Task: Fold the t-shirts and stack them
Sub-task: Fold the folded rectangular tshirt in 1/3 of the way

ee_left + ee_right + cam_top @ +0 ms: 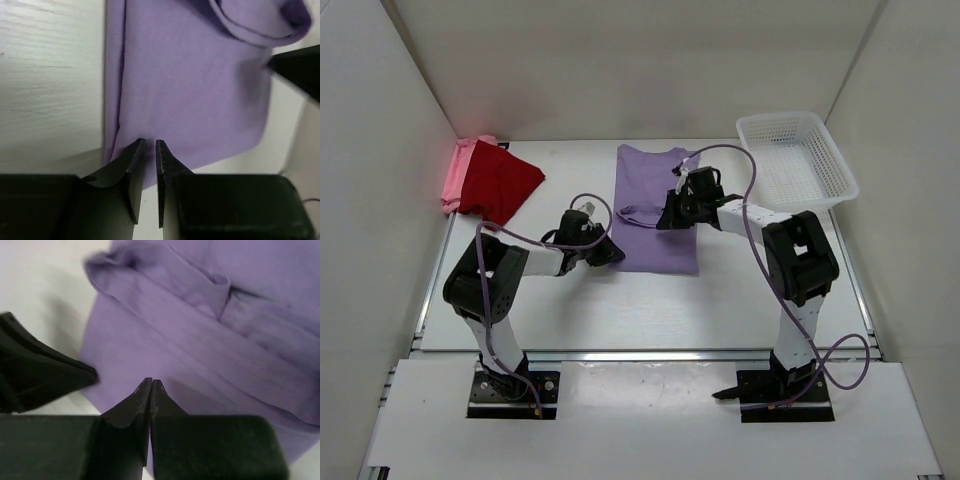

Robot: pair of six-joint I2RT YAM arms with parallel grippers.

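The lavender shirt (655, 205), dark red shirt (505, 185) and pink shirt (453, 185) are plain. The mesh basket (820, 165) and surface (720, 300) are white; the cables (720, 148) are purple.

Place: probably a robotics lab.
Surround: plain white panels (380, 200) left, top and right of frame.
Bottom: arm bases (512, 392) bolted to white table (650, 310).

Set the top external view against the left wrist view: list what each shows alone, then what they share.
Only top external: the pink shirt, the dark red shirt and the white basket.
Only left wrist: a close look at the left gripper, its jaws a narrow gap apart at the near edge of the purple shirt.
Both: the purple shirt, the left gripper and the table.
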